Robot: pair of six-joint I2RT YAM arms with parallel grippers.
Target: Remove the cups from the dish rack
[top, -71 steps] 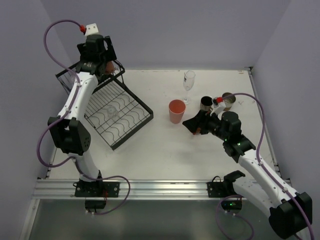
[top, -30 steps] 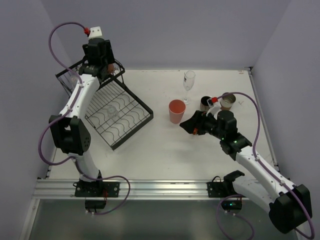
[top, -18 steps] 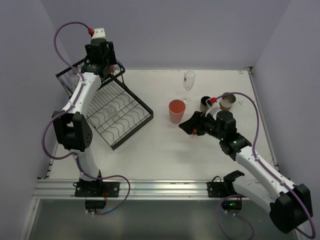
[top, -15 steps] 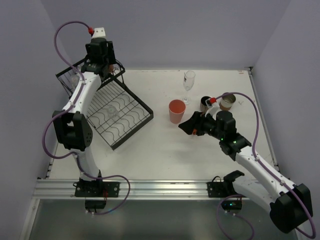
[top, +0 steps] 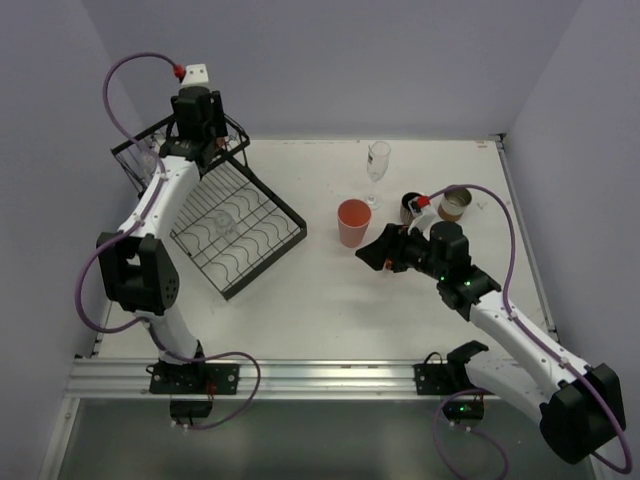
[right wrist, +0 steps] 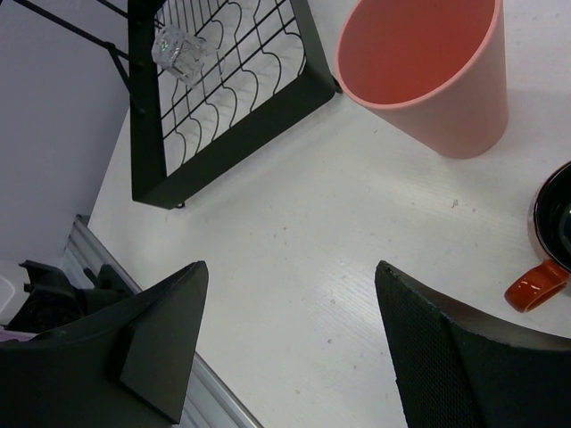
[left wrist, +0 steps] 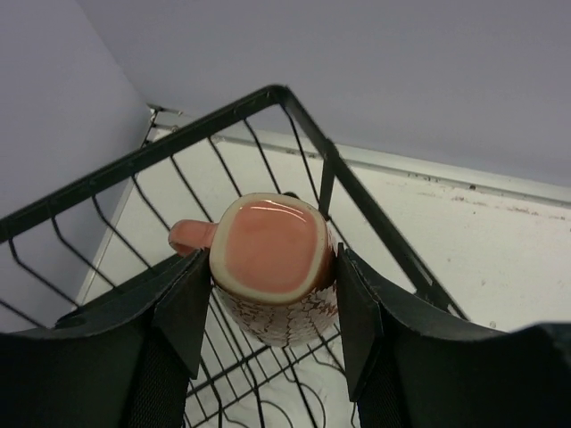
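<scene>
1. Left wrist view, centre of the frame: your left hand (left wrist: 272,299) is clamped on the pink mug (left wrist: 270,259), its jaws pressed on opposite walls. The handle points to the left of the frame.
2. The mug hangs over the corner of the raised basket of the dish rack (left wrist: 223,125), with wires close behind it and below it. This reads as the lift-out step.
3. Raise the mug straight up until its lowest part clears the top wire, and only then sweep sideways. The handle looks like the part most likely to catch on a wire.
4. In the top view the rack sits at the upper left. The salmon tumbler (top: 352,222), stemmed glass (top: 377,160), orange-red mug (top: 411,206) and brown cup (top: 455,205) stand on the surface (top: 300,300) from centre to right.
5. Aim for a bare patch well apart from the stemmed glass, which would tip easily.
6. Your right hand (right wrist: 299,330) is spread open and holds nothing. It hovers just below the tumbler in the top view, so hold it out of the left arm's path.
7. A clear glass (right wrist: 174,43) lies in the rack's flat tray. Judge it the next pick.
</scene>
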